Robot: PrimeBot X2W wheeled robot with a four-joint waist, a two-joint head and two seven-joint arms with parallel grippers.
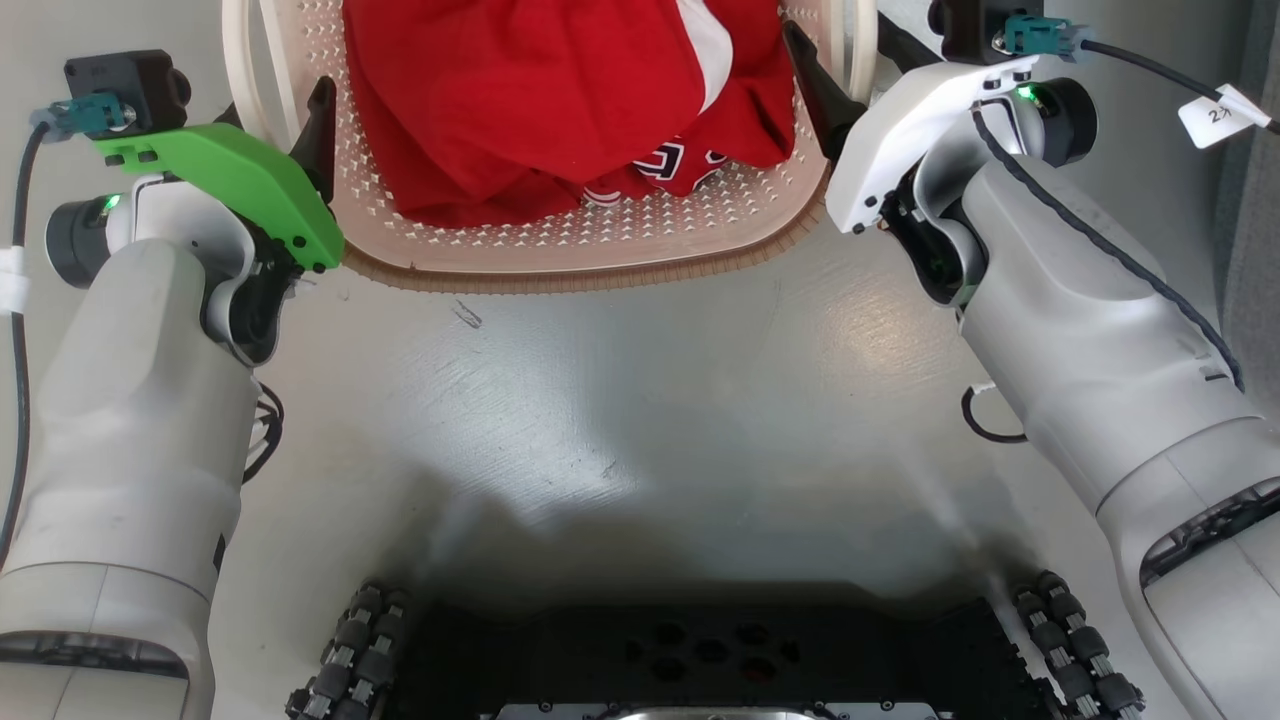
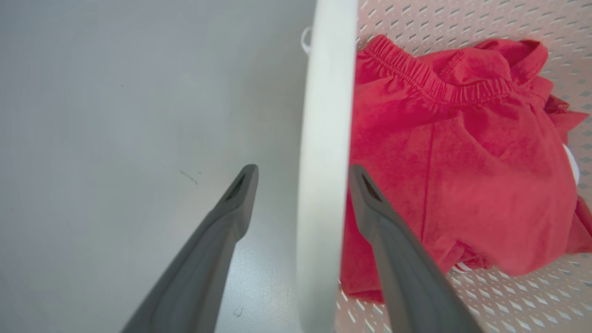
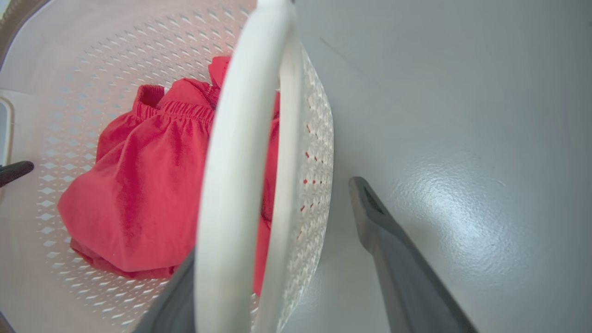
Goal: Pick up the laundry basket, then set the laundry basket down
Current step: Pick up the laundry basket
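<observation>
The laundry basket (image 1: 600, 245) lies at the top centre of the head view, cream with perforated walls and a brown rim trim, holding red clothes (image 1: 560, 90). My left gripper (image 1: 275, 110) is open at the basket's left side. Its two fingers straddle the white handle (image 2: 323, 138), one finger (image 2: 240, 194) outside over the floor and the other beside the red clothes (image 2: 462, 162). My right gripper (image 1: 850, 60) is open at the basket's right side. Its outer finger (image 3: 370, 208) stands outside the wall, and the right handle (image 3: 236, 162) hides most of the inner one.
Grey glossy floor (image 1: 640, 400) spreads around the basket. My dark wheeled base (image 1: 700, 650) fills the bottom edge of the head view. A black cable with a white tag (image 1: 1220, 115) runs off my right wrist.
</observation>
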